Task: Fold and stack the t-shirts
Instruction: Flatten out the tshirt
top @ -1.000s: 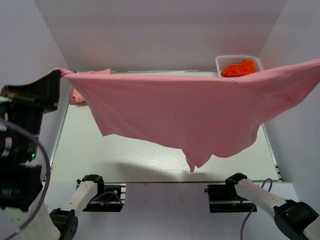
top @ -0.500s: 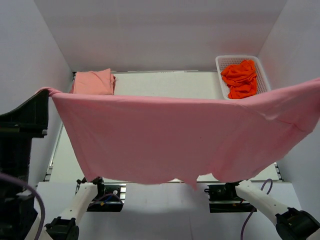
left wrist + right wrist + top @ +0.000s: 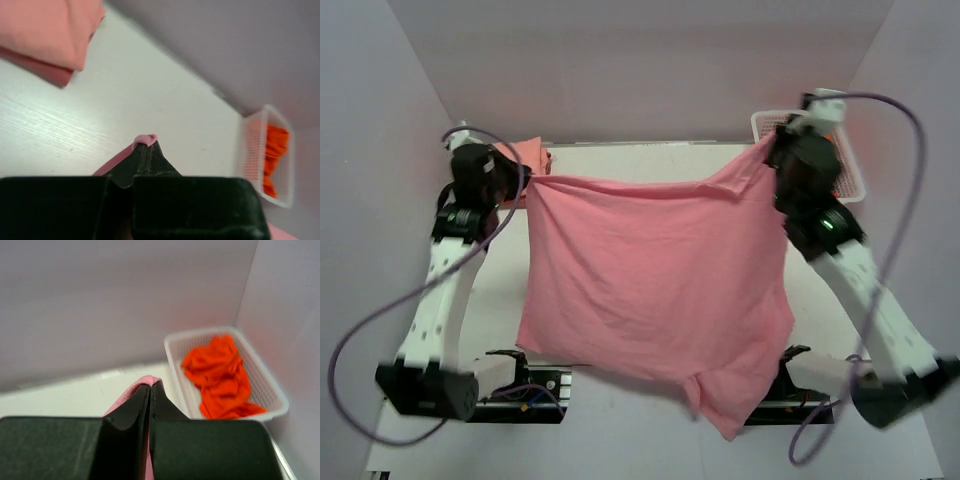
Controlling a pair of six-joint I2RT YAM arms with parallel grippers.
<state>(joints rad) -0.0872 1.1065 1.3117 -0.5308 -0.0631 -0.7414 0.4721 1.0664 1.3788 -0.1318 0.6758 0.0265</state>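
The top camera gives you the whole rose pink t-shirt [image 3: 650, 290]. It is spread wide between your two arms, with its far edge drawn almost straight from left to right over the far part of the table [image 3: 640, 162]. The rest of the shirt runs toward the near edge, and a loose flap reaches lowest at the near right, over the right arm's base. From that view you cannot tell how much of the cloth rests on the table and how much hangs above it. The left gripper [image 3: 523, 183] has the far left corner bunched at its tip, and the right gripper [image 3: 775, 152] has the far right corner. The jaws themselves are too small there to judge. The wrist cameras settle it. On the left wrist, the black fingertips [image 3: 150, 157] are pressed together with a small fold of pink pinched between them. The right wrist shows the same tight closure on a pink fold. The left wrist also shows you what the top view mostly hides: the paler salmon pink t-shirt [image 3: 45, 35], folded and lying on the table at the far left, just beyond the gripper. On the right wrist you get the white basket [image 3: 176, 367] in the far right corner against the wall, with a crumpled orange cloth [image 3: 220, 372] lying inside it. In the top view that arm covers most of the basket.
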